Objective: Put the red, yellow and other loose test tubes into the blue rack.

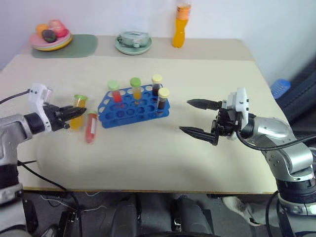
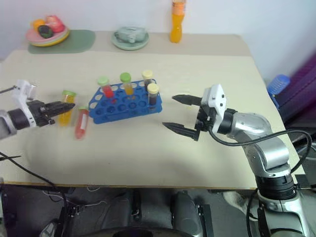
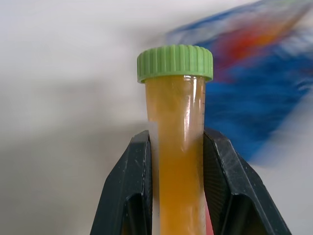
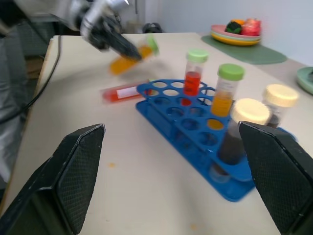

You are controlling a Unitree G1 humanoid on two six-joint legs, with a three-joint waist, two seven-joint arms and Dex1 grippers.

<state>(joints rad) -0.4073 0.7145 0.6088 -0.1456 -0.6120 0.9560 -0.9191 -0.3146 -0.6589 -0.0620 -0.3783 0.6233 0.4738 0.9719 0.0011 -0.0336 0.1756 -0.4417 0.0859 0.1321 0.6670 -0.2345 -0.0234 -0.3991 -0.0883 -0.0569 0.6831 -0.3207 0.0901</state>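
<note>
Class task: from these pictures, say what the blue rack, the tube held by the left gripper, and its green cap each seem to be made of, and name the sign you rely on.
Blue rack: probably moulded plastic, with uniform colour and a slight sheen.
Yellow tube in the left gripper: clear plastic or glass, hard to tell; the liquid shows through and reflections streak its wall.
Green cap: likely matte plastic, with fine moulded ridges around its side.

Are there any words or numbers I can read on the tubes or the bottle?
No words or numbers can be read anywhere.
Red test tube lying on the table: it has a white label, too blurred to read.
Orange bottle at the far edge: no readable label.
Yellow test tube in the left hand: faint marks, unreadable.
Blue rack: no writing seen.
</note>
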